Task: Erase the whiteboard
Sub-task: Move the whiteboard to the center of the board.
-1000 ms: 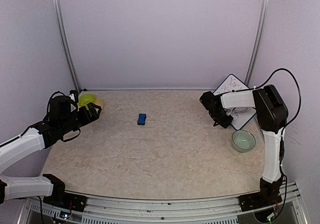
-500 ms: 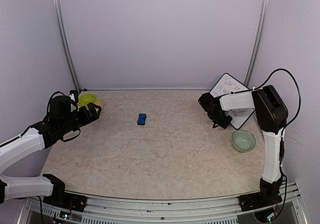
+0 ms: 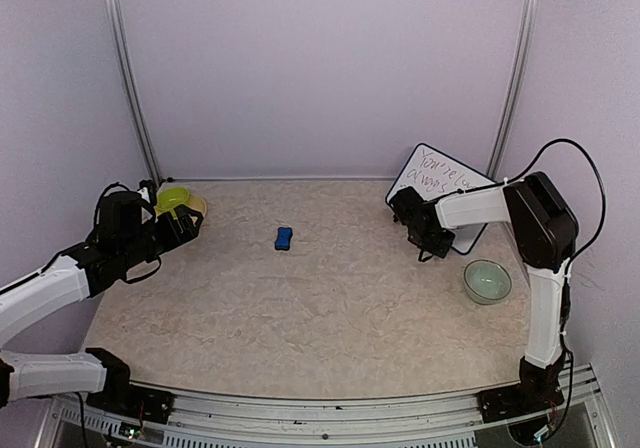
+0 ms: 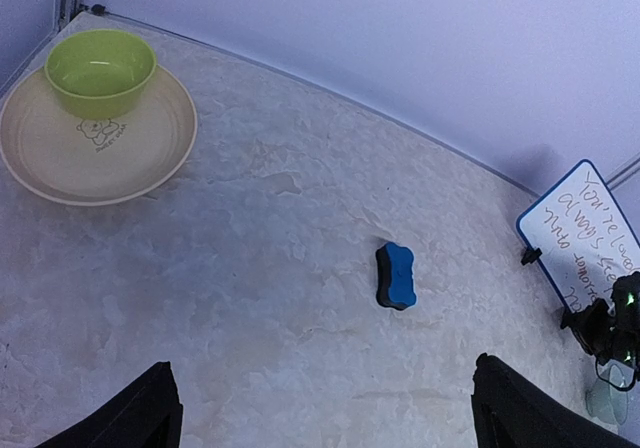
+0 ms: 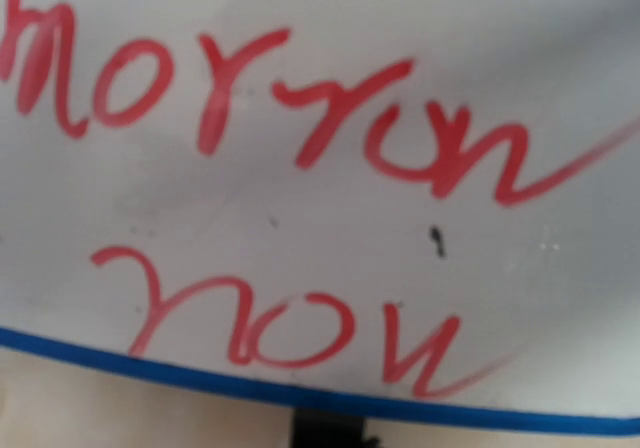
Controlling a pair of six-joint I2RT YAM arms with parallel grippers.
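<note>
- bench (image 3: pixel 330 318): use the middle for laying the board flat, writing up.
- whiteboard (image 3: pixel 440 180): tilted at the right rear, red writing unwiped; move gently, clear of the pale bowl (image 3: pixel 487 281) nearby.
- right gripper (image 3: pixel 432 240): closed tight at the board's lower edge, apparently pinching it.
- left gripper (image 4: pixel 325 413): jaws wide apart, empty; save for the eraser.
- blue eraser (image 4: pixel 395 275): mid-bench, well apart from the board; grasp across its waist.

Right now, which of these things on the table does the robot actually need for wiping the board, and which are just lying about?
For the job:
- whiteboard, with red writing on it
- blue eraser, mid-table, probably the wiping tool

Just lying about:
- green bowl on its plate
- pale bowl at the right
</note>
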